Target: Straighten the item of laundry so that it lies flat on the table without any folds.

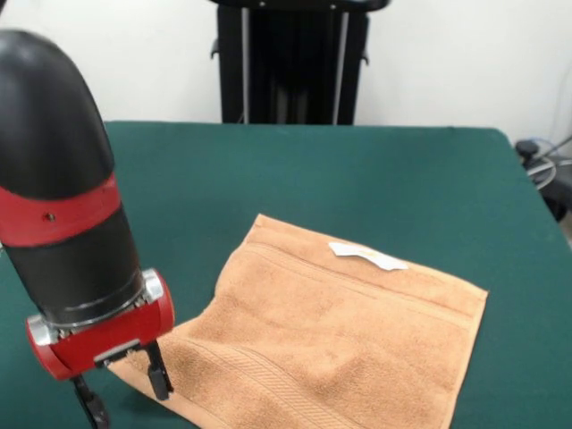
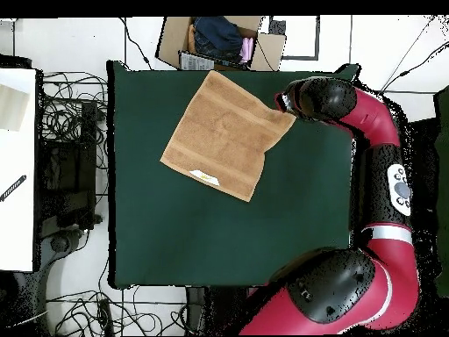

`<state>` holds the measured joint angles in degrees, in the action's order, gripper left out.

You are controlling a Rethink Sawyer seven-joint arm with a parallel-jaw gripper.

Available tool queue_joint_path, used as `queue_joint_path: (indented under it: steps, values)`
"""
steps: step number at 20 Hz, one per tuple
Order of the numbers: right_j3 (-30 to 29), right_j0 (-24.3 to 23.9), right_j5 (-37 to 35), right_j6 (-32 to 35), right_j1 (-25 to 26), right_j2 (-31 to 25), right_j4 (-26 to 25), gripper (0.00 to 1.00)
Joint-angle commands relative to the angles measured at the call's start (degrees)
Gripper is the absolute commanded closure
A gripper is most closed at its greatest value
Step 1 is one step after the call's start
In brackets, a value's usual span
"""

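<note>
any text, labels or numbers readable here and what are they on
None can be read.
White tag on the towel: looks blank, any print too small to tell.
Cardboard box beyond the table in the overhead view: any markings too blurred to read.
Arm and tool: no lettering shows.

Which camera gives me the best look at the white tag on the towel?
The front view: the white tag lies in plain sight on the towel, near its far ribbed band. The overhead view shows it only as a small pale sliver near one edge.
</note>
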<state>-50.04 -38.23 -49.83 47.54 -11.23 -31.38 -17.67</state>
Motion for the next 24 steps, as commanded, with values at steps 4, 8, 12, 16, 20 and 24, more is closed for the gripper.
queue_joint_path:
  steps: [4, 8, 12, 16, 20, 24]
  values:
    - [-8.47, 0.77, -8.16, -1.17, -5.32, 1.59, -0.62, 0.0]
    - [-9.81, 0.33, -6.93, -0.98, -4.97, 1.22, -0.74, 0.0]
    - [-10.52, 0.13, -5.81, -1.06, -4.01, 0.83, -0.86, 0.0]
    - [-12.61, -0.33, -4.24, -0.43, -4.53, 0.76, -0.88, 0.0]
    - [-14.62, -0.67, -3.15, 0.53, -5.57, 0.98, -1.0, 0.0]
    - [-16.93, -1.07, -1.78, 1.62, -6.34, 1.12, -1.09, 0.0]
